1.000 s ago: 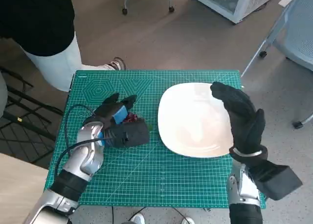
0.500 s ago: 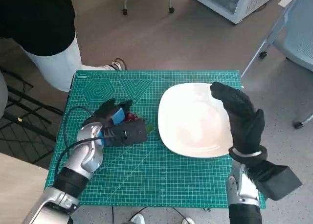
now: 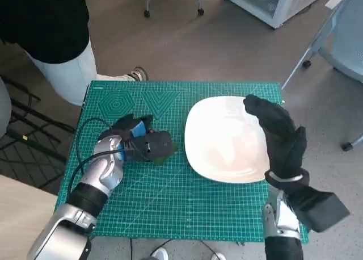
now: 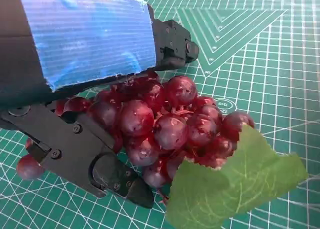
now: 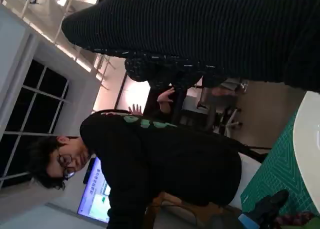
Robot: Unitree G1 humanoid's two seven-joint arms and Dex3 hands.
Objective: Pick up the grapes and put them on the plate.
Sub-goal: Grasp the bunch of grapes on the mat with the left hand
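The left hand [image 3: 138, 142] lies on the green mat [image 3: 170, 209] to the left of the plate [image 3: 227, 141], its fingers [image 4: 82, 154] closed round the grapes [image 4: 165, 124]; the wrist view shows black fingers on both sides of the red bunch, the blue-taped back above it, so the hand grips the bunch; a green leaf [image 4: 235, 184] sticks out from the bunch on the side away from the hand; one loose-looking grape [image 4: 28, 167] sits at the edge of the bunch by the fingers, just over the mat; whether the bunch touches the mat or is raised off it I cannot tell; the grapes are well clear of the plate, near its left rim in the head view; the plate is white and lies on the right half of the mat; the right hand [image 3: 281, 135], in its black glove, hangs over the plate's right edge with fingers spread and nothing in it; a person [image 5: 150, 159] in a dark top sits beyond the counter, seen in the right wrist view, and a white trouser leg [image 3: 68, 72] shows by the mat's far left corner in the head view.
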